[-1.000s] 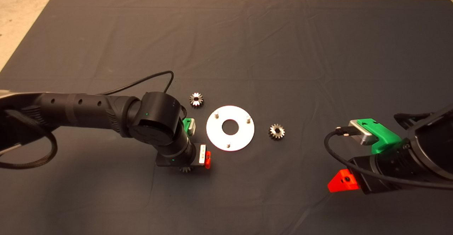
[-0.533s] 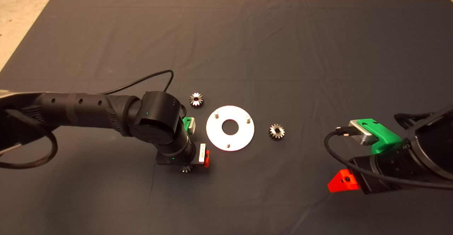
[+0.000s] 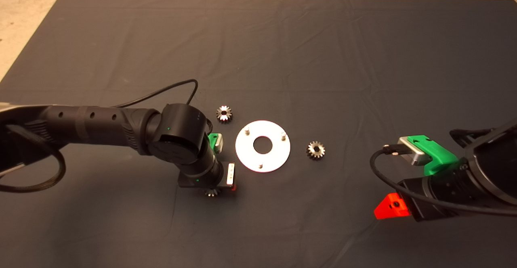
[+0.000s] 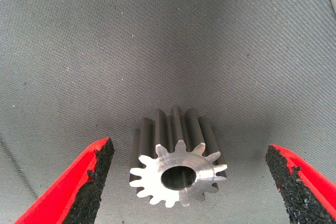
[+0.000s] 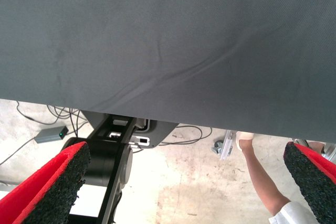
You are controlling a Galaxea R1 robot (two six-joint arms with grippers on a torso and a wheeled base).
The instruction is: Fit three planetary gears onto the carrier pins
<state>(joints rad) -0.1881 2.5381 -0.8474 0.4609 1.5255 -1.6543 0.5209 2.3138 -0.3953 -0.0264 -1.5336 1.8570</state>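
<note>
- Left end effector (image 4: 181,182): gritty black pads spread wide, straddling a toothed steel gear (image 4: 177,169) flat on the woven mat (image 3: 282,50), no contact.
- Two more gears (image 3: 224,114) (image 3: 316,150) flank the smooth white disc (image 3: 263,145); pins (image 3: 248,130) bare.
- Right end effector (image 5: 184,192): open, parked lower right.

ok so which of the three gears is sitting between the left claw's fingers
The gear under the left claw, near the disc's lower left in the head view. Open fingers flank it without touching. The other two gears lie unattended beside the disc.
</note>
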